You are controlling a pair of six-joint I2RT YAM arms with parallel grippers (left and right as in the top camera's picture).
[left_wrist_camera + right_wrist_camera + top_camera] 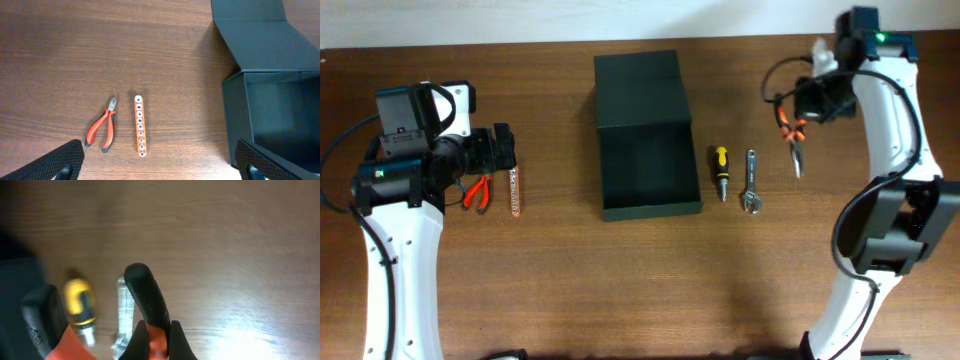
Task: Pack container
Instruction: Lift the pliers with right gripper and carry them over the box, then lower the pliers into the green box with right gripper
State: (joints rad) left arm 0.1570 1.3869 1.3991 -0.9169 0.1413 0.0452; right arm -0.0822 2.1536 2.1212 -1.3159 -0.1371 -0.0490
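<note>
1. Centrally, container [645, 135] sits open on table [570, 290], lid flipped back.
2. Just right: screwdriver [720, 170], wrench [751, 182].
3. Further right, right gripper [796, 118] pinches orange pliers [796, 152].
4. Opposite side, left gripper [505, 150] spread above red pliers [475, 192], bit strip [516, 190].

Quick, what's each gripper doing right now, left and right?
Left gripper: open, holding nothing.
Right gripper: shut on the pliers, which are held above the table.
</note>
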